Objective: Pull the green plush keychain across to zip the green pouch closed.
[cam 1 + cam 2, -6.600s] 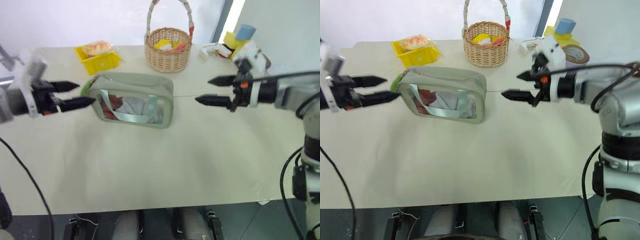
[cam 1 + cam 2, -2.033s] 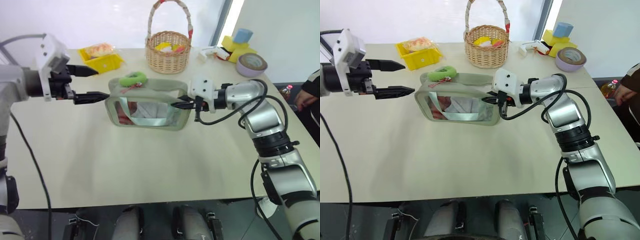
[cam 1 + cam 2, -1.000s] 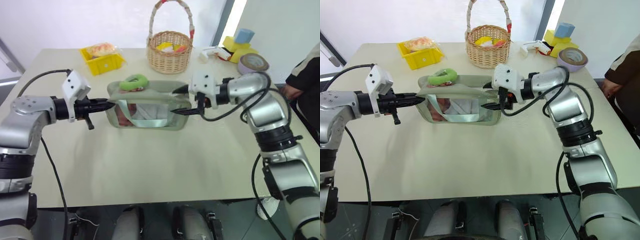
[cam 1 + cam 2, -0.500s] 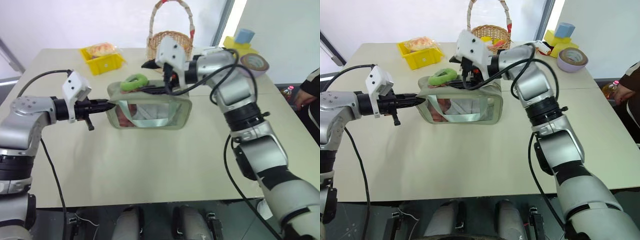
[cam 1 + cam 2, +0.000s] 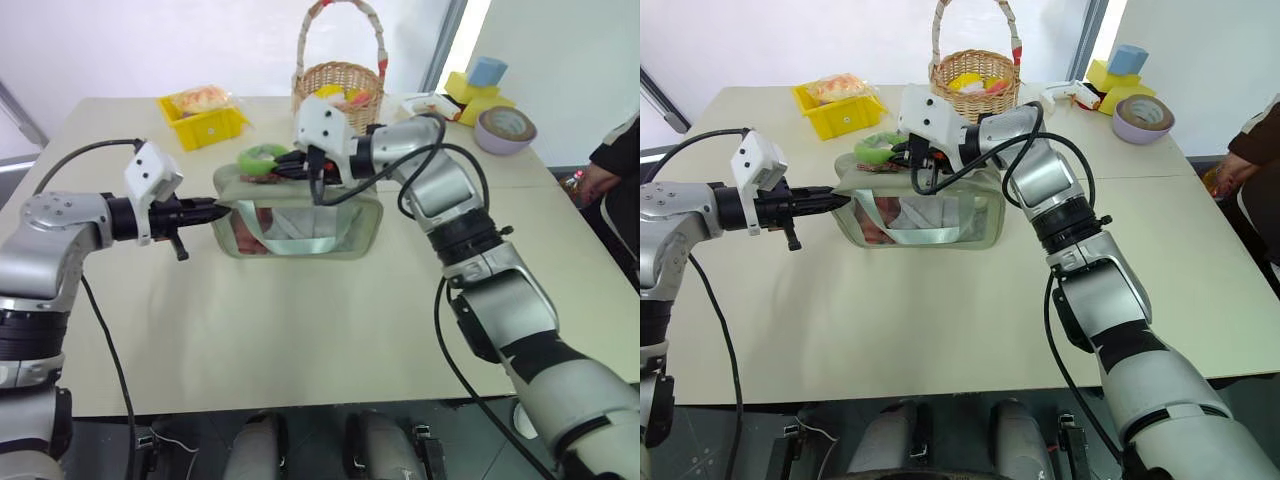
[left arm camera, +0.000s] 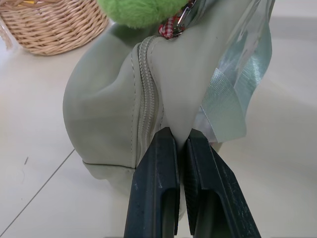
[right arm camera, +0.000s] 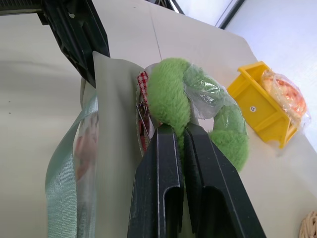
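The green pouch [image 5: 300, 225] stands upright in the middle of the table, its clear window toward me. The green plush keychain [image 5: 258, 157] sits on top near the pouch's left end, curled into a ring. My right gripper [image 5: 282, 166] reaches in from the right along the pouch top and is shut on the keychain [image 7: 171, 101]. At the pouch's left end, my left gripper [image 5: 214, 208] is shut on a fold of the pouch fabric [image 6: 109, 109] beside the zipper.
A wicker basket [image 5: 340, 95] and a yellow bin [image 5: 205, 120] stand behind the pouch. A tape roll [image 5: 505, 128] and foam blocks [image 5: 480, 80] sit at the back right. A person [image 5: 615, 160] stands at the table's right edge.
My right gripper swung left from the pouch's right end to the keychain and closed on it. The left gripper kept its hold on the pouch's left end.
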Available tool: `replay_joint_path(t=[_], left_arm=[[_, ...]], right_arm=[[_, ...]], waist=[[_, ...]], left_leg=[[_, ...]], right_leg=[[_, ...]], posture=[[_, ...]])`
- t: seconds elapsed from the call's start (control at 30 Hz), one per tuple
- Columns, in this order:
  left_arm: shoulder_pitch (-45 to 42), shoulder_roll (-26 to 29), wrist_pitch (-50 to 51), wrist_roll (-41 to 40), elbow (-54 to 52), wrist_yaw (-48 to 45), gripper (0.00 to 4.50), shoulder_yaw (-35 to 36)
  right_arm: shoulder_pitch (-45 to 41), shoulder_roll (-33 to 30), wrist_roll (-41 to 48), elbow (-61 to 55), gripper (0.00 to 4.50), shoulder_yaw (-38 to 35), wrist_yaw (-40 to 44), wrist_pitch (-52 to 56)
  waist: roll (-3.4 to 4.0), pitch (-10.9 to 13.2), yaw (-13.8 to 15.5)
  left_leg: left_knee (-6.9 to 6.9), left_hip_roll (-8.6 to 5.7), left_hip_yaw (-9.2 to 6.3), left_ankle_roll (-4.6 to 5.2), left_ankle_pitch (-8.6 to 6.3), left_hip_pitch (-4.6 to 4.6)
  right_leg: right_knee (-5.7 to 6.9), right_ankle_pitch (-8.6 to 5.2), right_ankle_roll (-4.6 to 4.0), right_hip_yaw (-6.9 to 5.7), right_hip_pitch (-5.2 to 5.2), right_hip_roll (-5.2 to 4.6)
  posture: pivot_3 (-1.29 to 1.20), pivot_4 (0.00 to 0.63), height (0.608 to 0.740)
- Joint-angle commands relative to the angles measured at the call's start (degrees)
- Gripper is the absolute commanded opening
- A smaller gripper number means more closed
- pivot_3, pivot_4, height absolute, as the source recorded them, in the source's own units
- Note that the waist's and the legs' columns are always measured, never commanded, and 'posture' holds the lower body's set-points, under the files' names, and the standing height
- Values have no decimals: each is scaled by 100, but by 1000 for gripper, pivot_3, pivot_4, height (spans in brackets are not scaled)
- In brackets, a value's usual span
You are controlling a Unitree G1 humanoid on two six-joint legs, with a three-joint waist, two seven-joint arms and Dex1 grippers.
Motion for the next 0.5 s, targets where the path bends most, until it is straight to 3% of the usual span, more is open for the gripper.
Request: replay_joint_path(t=[0.03,0.27,0.5], left_arm=[[-41,55,-41,-18,-115,-9,0,99],[73,131,-81,-3,-19,-27,0,189],[68,17,-75,26,40,108,0,136]], right_arm=[[-147,-423,210,-620,44,-411,81,346],[323,-1839,110,-1845,44,-871,-123,1529],[1269,-2718,-388,-2656,44,-992,-879,2434]], waist=[[0,0,12],[0,0,20],[1,-1,14]], left_leg=[[0,0,0,0,0,0],[0,0,-2,1,-1,0],[-2,-1,2,3,-2,2]], right_leg=[[0,0,0,0,0,0],[-1,0,0,0,0,-2],[-3,0,0,1,0,0]], posture=[[0,150,739],[0,150,739],[0,150,739]])
